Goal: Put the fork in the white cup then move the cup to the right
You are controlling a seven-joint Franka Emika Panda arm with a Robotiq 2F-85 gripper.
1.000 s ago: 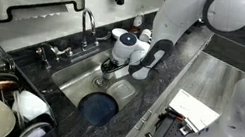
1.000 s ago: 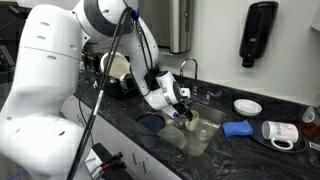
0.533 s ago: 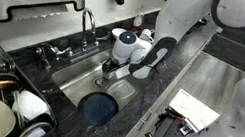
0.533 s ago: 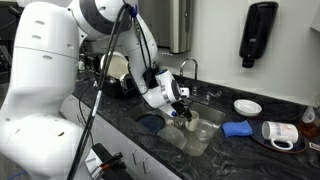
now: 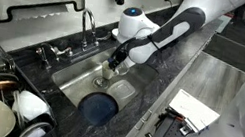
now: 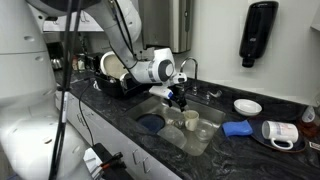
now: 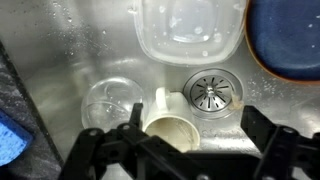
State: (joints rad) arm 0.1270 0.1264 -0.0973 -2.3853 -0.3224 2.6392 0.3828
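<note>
The white cup (image 7: 168,128) stands upright on the steel sink floor, its handle pointing toward the clear container. It also shows in both exterior views (image 6: 190,120) (image 5: 109,75). My gripper (image 7: 194,116) is open and empty, hovering above and to one side of the cup, clear of it. It hangs over the sink in both exterior views (image 5: 114,63) (image 6: 178,98). I see no fork in any view, and I cannot tell whether one lies inside the cup.
In the sink are a dark blue round dish (image 7: 290,35) (image 5: 98,107), a clear plastic container (image 7: 190,30), a clear glass (image 7: 110,100) and the drain (image 7: 212,90). A faucet (image 6: 188,68) stands behind. A blue sponge (image 6: 237,128) and a tipped mug (image 6: 280,133) lie on the counter.
My gripper has lifted up out of the sink from low beside the cup. The arm has swung higher and straightened.
</note>
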